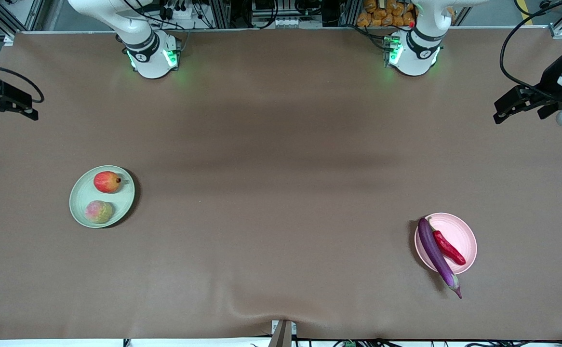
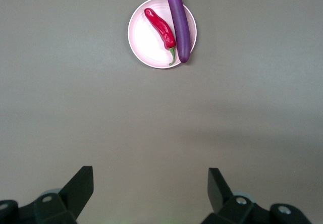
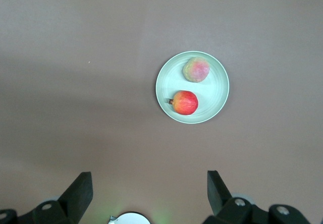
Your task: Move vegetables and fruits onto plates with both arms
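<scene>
The purple eggplant (image 1: pixel 436 255) lies across the pale pink plate (image 1: pixel 463 233), its tip hanging over the rim nearest the front camera. The red chili pepper (image 1: pixel 448 247) lies on that plate beside it. The red fruit (image 1: pixel 107 181) and the yellow-green fruit (image 1: pixel 98 211) sit on the pale green plate (image 1: pixel 79 195). My left gripper (image 2: pixel 150 176) is open and empty, high above bare table, with the pink plate (image 2: pixel 146 45) well ahead of it. My right gripper (image 3: pixel 149 179) is open and empty, high above the table, with the green plate (image 3: pixel 214 90) ahead.
The brown table cover (image 1: pixel 281 193) spans the whole table. The arms' green-lit bases (image 1: pixel 153 55) (image 1: pixel 411 53) stand along the edge farthest from the front camera. In the front view the left gripper (image 1: pixel 505 108) and right gripper (image 1: pixel 25 108) show at the table's two ends.
</scene>
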